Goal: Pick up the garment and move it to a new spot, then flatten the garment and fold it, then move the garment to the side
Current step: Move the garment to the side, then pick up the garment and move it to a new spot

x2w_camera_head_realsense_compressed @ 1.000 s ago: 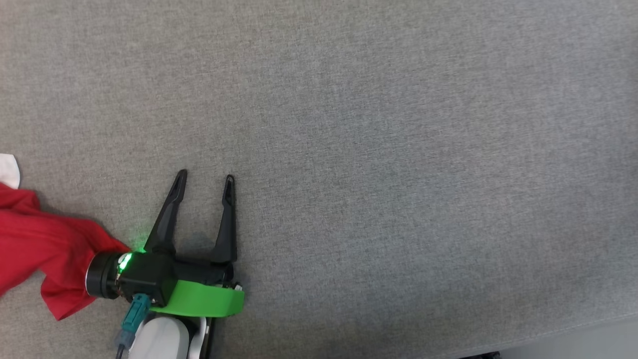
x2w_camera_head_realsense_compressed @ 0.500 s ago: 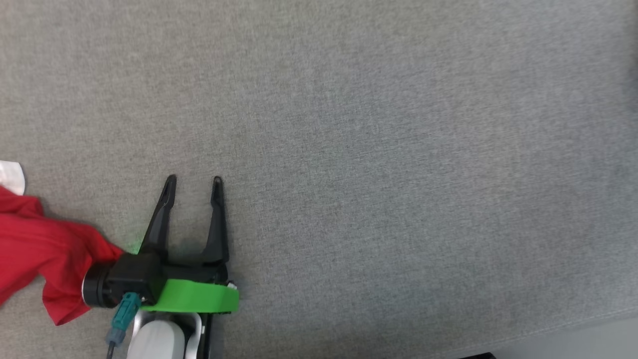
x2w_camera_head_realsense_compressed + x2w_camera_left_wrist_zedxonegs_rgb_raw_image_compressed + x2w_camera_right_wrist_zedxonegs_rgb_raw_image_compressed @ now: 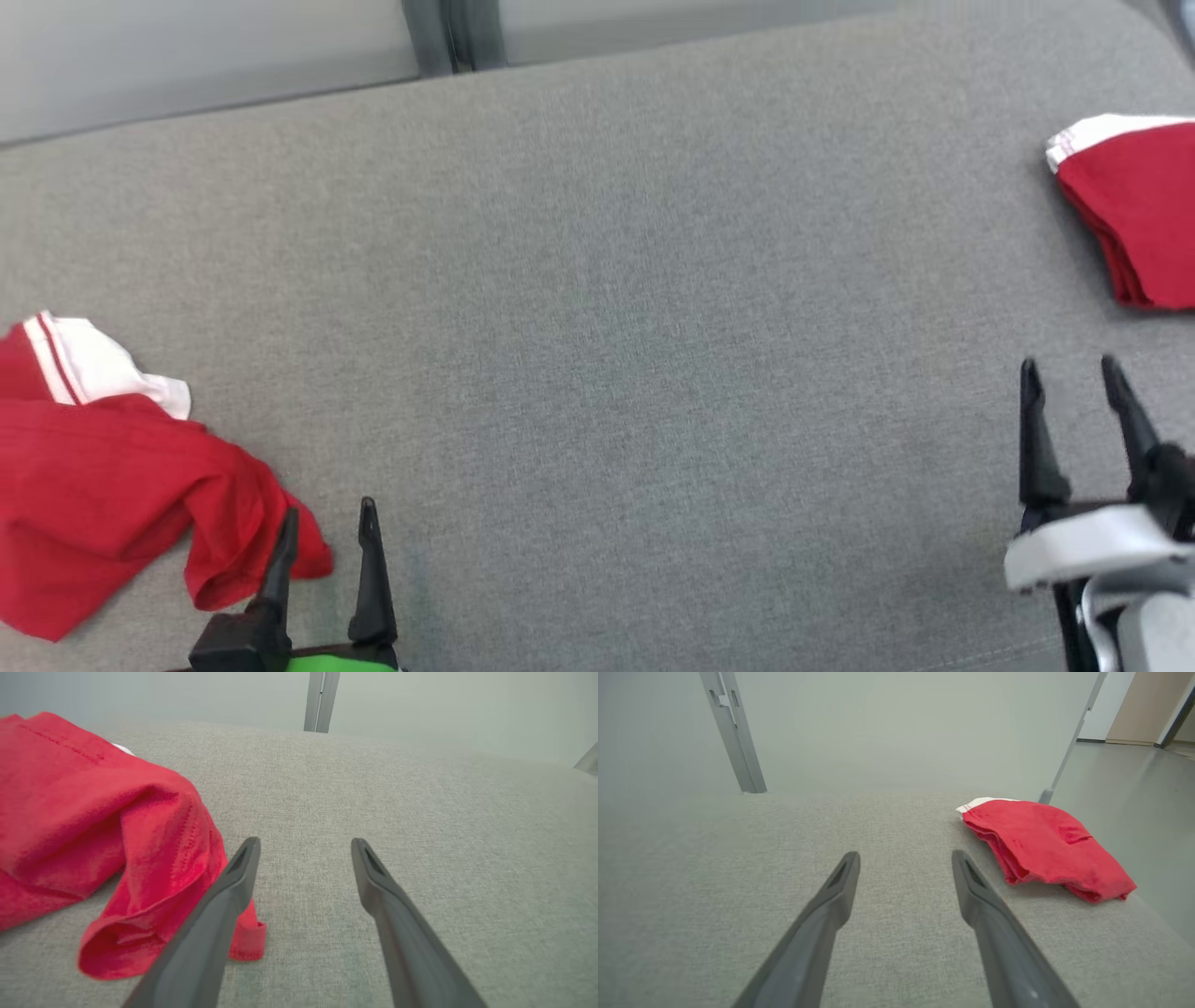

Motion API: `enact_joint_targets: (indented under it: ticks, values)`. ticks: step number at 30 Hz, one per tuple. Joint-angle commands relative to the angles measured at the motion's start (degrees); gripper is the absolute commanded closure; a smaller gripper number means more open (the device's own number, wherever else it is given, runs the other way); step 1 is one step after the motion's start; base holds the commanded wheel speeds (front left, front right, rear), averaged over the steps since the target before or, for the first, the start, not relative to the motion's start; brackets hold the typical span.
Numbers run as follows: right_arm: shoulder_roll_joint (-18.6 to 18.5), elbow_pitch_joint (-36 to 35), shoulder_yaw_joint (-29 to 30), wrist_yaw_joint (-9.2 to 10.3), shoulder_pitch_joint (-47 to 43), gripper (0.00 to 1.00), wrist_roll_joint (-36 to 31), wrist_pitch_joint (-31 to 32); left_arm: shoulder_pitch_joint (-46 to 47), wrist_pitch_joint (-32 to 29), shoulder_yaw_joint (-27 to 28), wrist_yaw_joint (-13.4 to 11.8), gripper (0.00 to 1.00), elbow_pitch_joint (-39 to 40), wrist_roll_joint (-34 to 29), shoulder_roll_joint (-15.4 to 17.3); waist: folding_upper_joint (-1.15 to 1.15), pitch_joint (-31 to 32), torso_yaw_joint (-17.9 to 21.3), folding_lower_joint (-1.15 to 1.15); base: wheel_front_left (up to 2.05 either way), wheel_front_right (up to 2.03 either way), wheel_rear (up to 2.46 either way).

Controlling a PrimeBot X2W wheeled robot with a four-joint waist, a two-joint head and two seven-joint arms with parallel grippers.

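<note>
Both parted, left claw (beside garment), right claw

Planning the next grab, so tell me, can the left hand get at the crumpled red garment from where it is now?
Probably yes. The left hand is open, and the crumpled red garment lies just to its left on the grey surface, its hem right beside the hand, with nothing between them.

Grey fabric surface, maybe table: crumpled red garment left, folded red garment right edge.
</note>
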State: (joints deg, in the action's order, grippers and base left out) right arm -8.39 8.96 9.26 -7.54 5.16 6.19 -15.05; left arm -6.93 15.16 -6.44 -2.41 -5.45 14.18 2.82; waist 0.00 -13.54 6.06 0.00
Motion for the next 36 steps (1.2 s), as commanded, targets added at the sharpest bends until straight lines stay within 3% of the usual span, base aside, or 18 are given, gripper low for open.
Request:
enact_joint_targets:
  ticks: [1, 7, 15, 36]
  values:
    - [1.3, -1.9, 0.4, 0.10, -3.8, 0.00, -1.0, -0.1, -1.4, 0.0, 0.0, 0.7, 0.00, -0.3, -0.1, 0.2, 0.00, 11.2, -2.6, 0.00, 0.00, 0.00, 0.00]
    - [4.7, -5.3, -1.5, 0.10, -13.6, 0.00, -0.4, -0.2, -2.1, 0.0, 1.0, 4.0, 0.00, -1.8, -0.2, 0.2, 0.00, 14.2, -4.3, 0.00, 0.00, 0.00, 0.00]
    - [5.2, -3.8, -1.9, 0.07, -15.9, 0.00, -1.8, -0.2, -2.5, 0.0, 3.0, 3.9, 0.00, -3.5, 1.1, 0.2, 0.00, 15.5, -5.4, 0.00, 0.00, 0.00, 0.00]
    - [5.4, -5.1, -1.7, 0.08, -16.0, 0.00, -2.2, -0.2, -0.8, 0.0, 1.6, 4.8, 0.00, -3.9, 1.3, 0.2, 0.00, 14.8, -8.1, 0.00, 0.00, 0.00, 0.00]
